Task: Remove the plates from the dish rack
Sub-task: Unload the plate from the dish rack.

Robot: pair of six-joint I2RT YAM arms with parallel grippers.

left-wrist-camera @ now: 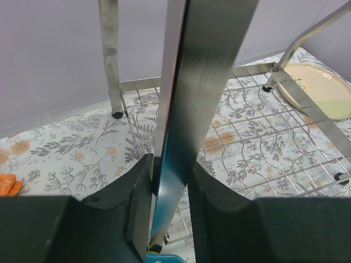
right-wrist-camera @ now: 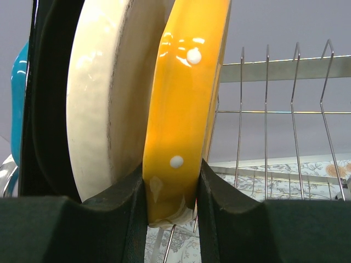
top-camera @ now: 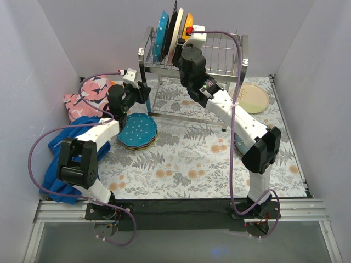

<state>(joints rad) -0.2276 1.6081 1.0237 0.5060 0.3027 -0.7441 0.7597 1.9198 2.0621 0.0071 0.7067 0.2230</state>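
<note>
Overhead, the floral-print tabletop (top-camera: 186, 164) fills the view, and the tall chrome wire dish rack (top-camera: 219, 55) stands at its 12 o'clock edge. A crumpled blue cloth (top-camera: 60, 148) and a pink patterned cloth (top-camera: 90, 93) lie at 9 o'clock.

A stack of plates topped by a teal dotted plate (top-camera: 138, 130) sits on the tabletop at 7 o'clock from the rack. A pale cream round plate (top-camera: 253, 97) lies flat at 2 o'clock.

Four plates stand on edge in the rack's top slots, toward 11 o'clock: a teal plate (right-wrist-camera: 19, 98), a dark plate (right-wrist-camera: 46, 109), a thick cream plate (right-wrist-camera: 104, 109) and a glossy orange plate with white dots (right-wrist-camera: 184, 109).

The right end effector (right-wrist-camera: 171, 181) is narrowed onto the orange plate up in the rack, with one finger against each face of its rim. The left end effector (left-wrist-camera: 170, 164), at 10 o'clock, is clamped to a narrow gap on the rack's upright metal leg.
</note>
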